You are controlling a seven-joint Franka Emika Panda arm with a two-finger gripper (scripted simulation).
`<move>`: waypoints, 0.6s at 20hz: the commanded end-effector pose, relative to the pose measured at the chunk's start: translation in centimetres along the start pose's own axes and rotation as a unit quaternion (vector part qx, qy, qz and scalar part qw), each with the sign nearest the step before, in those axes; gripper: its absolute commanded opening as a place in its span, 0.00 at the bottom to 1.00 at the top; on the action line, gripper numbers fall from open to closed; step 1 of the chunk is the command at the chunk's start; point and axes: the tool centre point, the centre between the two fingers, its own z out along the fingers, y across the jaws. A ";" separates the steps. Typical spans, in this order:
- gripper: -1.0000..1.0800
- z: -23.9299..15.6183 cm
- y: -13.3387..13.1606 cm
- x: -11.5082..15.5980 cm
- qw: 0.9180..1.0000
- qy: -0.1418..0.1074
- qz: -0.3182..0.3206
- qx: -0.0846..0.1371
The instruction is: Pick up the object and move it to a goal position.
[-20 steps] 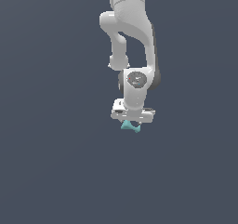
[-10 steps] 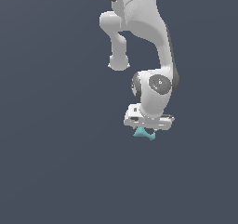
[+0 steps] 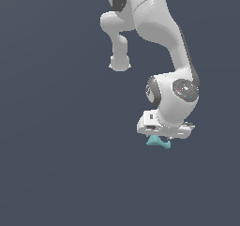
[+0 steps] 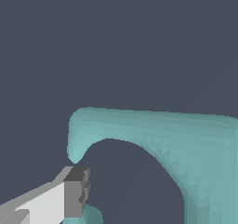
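The object [image 3: 158, 143] is a small teal knobby piece with short prongs, hanging just under the white hand of the arm. My gripper [image 3: 160, 139] is shut on the object, lower right of centre in the exterior view. Its fingers are mostly hidden behind the hand's body. In the wrist view the object [image 4: 186, 139] fills much of the picture as a curved teal shape. One grey-tipped fingertip [image 4: 76, 190] touches its lower prong. The other finger is out of the picture.
The white arm [image 3: 159, 28] comes down from the top of the exterior view, its elbow bent toward that view's right. A plain dark grey-blue background [image 3: 56, 164] lies all around, with no other object in sight.
The arm has swung toward the exterior view's right and slightly lower. The teal object has travelled with it, still held under the hand.
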 end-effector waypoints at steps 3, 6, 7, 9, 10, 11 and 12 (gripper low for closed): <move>0.00 -0.7 -2.0 1.4 1.000 -0.001 0.000 0.000; 0.00 -1.2 -3.1 2.2 1.000 -0.001 0.000 0.000; 0.00 -1.3 -3.5 2.4 1.000 -0.001 0.000 0.000; 0.00 -1.6 -4.2 2.9 1.000 -0.001 0.000 0.000; 0.00 -1.7 -4.5 3.2 1.000 -0.001 0.000 0.000; 0.00 -1.8 -4.8 3.4 1.000 -0.002 0.000 0.000; 0.00 -1.9 -5.1 3.6 1.000 -0.002 0.000 0.000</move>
